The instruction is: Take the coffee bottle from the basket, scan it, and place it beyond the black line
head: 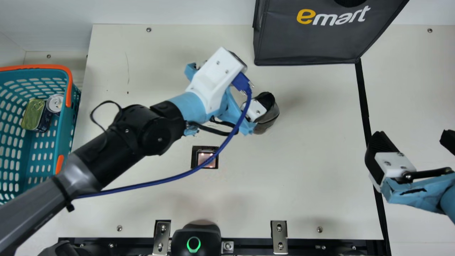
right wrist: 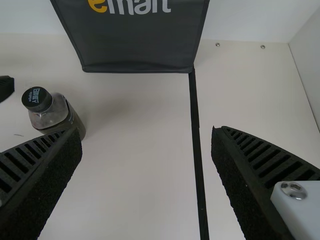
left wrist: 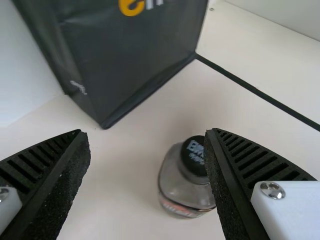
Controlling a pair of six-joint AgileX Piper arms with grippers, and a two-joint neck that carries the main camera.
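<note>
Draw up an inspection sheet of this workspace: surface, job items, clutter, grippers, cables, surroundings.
Surface: cream table, with a thin scratch and a black line across it.
Job items: bottle upright on the table, on the basket's side of the line; lit square window, probably the scanner, set in the table.
Clutter: can and tin inside the basket.
Grippers: left gripper open at the bottle; right gripper open near the line.
Cables: blue cable from the left gripper, passing over the lit window.
Surroundings: dark bag at the far edge, white wall behind.
</note>
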